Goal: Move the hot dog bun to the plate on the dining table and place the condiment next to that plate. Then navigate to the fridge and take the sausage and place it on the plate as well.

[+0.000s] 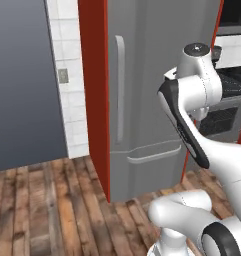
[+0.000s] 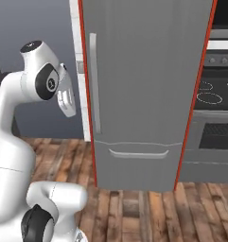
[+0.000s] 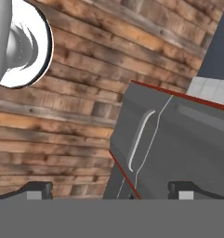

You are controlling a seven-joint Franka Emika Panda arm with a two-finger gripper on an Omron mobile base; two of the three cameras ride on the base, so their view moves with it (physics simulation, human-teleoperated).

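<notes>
The robot stood facing the shut fridge (image 2: 144,94), arm folded, gripper (image 3: 108,189) spread wide and empty, pointed at the floor — presumably readying for the door handle (image 2: 93,82).

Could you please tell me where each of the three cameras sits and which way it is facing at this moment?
Left base view: behind the arm on its left, facing the closed fridge; the white arm rises at lower right.
Right base view: behind the arm on its right, facing the fridge and the oven; the arm rises at lower left.
Hand view: on the hand, looking down at the wooden floor and the fridge's lower part; gripper open.
Shared: the fridge.
</notes>
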